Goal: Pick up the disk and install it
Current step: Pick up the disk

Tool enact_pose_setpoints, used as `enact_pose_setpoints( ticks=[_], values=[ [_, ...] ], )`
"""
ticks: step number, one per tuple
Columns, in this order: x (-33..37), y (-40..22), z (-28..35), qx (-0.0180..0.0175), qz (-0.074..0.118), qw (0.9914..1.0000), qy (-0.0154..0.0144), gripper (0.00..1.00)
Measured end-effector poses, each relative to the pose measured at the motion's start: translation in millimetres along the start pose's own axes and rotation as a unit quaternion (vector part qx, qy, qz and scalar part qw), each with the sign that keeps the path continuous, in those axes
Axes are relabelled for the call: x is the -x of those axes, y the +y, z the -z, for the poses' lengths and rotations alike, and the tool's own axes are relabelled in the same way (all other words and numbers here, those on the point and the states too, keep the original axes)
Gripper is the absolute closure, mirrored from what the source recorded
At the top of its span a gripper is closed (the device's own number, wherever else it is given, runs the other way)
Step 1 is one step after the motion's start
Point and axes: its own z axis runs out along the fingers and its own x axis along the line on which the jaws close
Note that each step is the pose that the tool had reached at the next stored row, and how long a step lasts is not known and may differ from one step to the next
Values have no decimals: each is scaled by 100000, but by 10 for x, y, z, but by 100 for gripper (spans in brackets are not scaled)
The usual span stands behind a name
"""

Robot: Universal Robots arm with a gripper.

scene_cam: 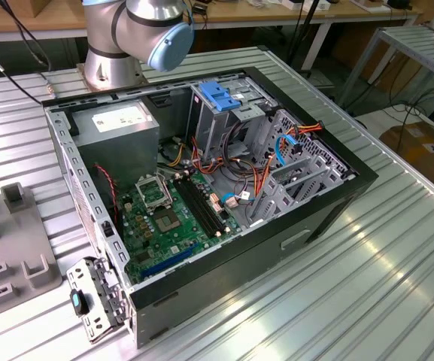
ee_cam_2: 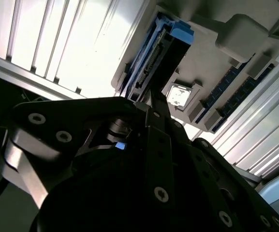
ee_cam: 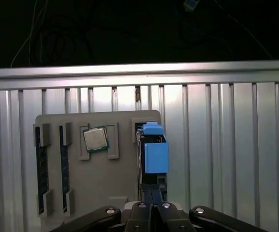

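table (ee_cam: 226,145): shiny metal | disk (ee_cam: 155,157) frame: blue plastic | tray (ee_cam: 115,179): matt, perhaps plastic

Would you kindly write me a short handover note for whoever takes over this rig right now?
The hand is at the end of the disk; its grip is shut and empty.
The disk stands on edge in its slot of the grey holder tray, beside the processor chip.
Done: nothing lifted; the disk is not yet out of the tray.
Left: pick-up and install into the open computer case.

exterior view overlooks the computer case (scene_cam: 314,218); both wrist views share the grey tray (ee_cam: 105,179) (ee_cam_2: 245,29)
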Motion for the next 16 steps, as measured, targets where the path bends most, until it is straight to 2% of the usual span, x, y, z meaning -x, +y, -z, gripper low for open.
enact_pose_setpoints(
  ticks=[6,8,9,11,13,16],
  values=[
    [8,-2,-3,4,13,100000,2,89],
    [0,-1,-5,-24,40,100000,-115,89],
    [-12,-1,-5,-80,79,99999,-491,89],
    [-20,-1,-6,-119,103,99997,-793,89],
    [-45,3,-7,-176,112,99985,-1697,89],
    [-64,13,-10,-177,107,99985,-1729,89]
  ],
)
